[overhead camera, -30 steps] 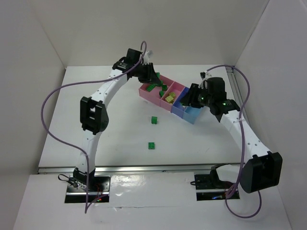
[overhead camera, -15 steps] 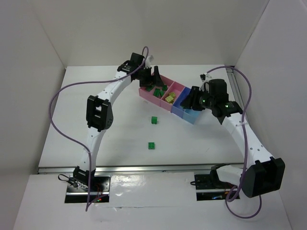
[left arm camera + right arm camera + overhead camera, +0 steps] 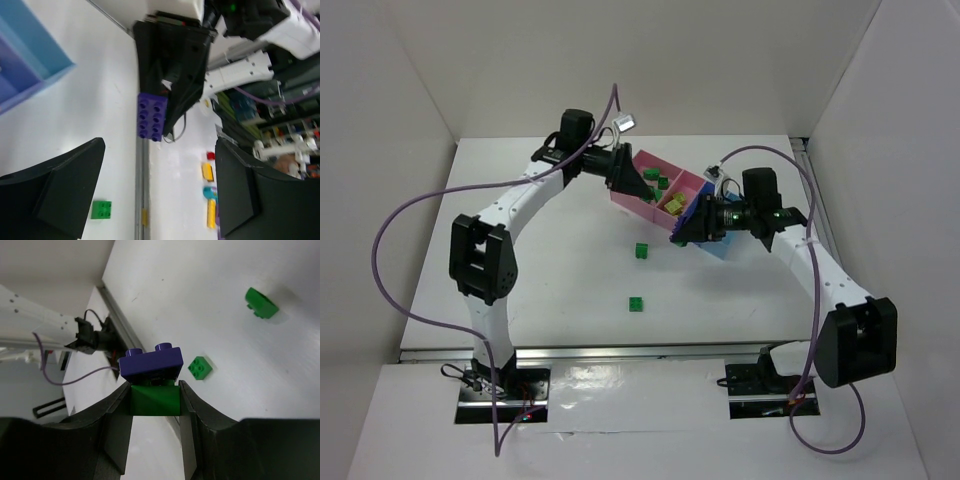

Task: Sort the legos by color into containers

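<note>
My right gripper (image 3: 155, 390) is shut on a green lego (image 3: 155, 401) with a dark purple lego (image 3: 151, 364) stuck on its far end. In the top view the right gripper (image 3: 680, 236) hangs over the left edge of the blue tray (image 3: 704, 206), pointing at the table's middle. My left gripper (image 3: 636, 188) stands open and empty over the near edge of the large pink tray (image 3: 642, 162), which holds green legos (image 3: 657, 184). Yellow legos (image 3: 673, 204) lie in the smaller pink tray (image 3: 692, 184). Two green legos (image 3: 641, 251) (image 3: 635, 302) lie loose on the table. The left wrist view shows the purple lego (image 3: 152, 116).
A light blue tray (image 3: 722, 246) ends the row, partly under the right arm. A metal rail (image 3: 620, 352) runs along the table's near edge. White walls close in the left, back and right sides. Purple cables loop off both arms.
The left gripper has opened and its arm has swung, with the elbow dropping back to the left. The right gripper has moved left, over the blue trays, still holding the stacked bricks.
</note>
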Controlling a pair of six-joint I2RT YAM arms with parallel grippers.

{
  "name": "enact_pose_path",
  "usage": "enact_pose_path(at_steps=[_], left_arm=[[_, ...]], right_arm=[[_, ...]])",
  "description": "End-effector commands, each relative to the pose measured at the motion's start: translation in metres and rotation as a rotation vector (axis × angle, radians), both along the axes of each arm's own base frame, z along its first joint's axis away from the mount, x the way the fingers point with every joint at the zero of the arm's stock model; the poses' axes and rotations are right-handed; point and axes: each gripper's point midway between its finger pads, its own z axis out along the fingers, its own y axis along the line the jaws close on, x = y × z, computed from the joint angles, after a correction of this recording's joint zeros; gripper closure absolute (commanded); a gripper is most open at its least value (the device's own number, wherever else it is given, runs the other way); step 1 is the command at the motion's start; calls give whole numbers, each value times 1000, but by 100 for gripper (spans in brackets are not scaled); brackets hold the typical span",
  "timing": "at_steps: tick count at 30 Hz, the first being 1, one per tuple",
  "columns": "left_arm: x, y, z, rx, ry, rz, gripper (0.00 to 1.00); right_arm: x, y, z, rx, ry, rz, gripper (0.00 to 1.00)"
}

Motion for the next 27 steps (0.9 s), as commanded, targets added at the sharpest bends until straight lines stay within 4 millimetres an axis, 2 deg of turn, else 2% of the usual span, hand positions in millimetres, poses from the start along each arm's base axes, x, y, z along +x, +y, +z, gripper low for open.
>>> enact_pose_path(at_steps=[1, 4, 5, 7, 8, 13, 15, 20, 21, 22, 27], left_arm=[[-37, -13, 15, -85, -67, -184, 8], [-41, -25, 13, -72, -105, -205, 8], [-35, -27, 3, -50, -90, -190, 8], [-45, -37, -4, -25, -56, -216, 8], [-42, -38, -10, -12, -51, -205, 8], [-51, -53, -12, 15, -54, -216, 13], [-46, -54, -21, 42, -39, -197, 15], [-47, -60, -28, 46, -6, -213, 29], [-45, -60, -26, 52, -7, -203, 31], [-46, -64, -33, 63, 2, -206, 31], [-46, -65, -35, 52, 26, -224, 51]], right_arm=[[-6, 11, 28, 101, -78, 134, 100], [-11, 14, 31, 140, -56, 185, 100], [-12, 14, 32, 144, -65, 197, 100], [-14, 15, 35, 150, -64, 204, 100], [-12, 15, 32, 146, -64, 207, 100], [-12, 15, 31, 142, -50, 209, 100], [-12, 15, 31, 142, -50, 209, 100], [-12, 17, 29, 134, -59, 214, 100], [-13, 16, 29, 133, -50, 213, 100], [-13, 19, 25, 126, -41, 215, 100], [-12, 22, 28, 125, -58, 228, 100]])
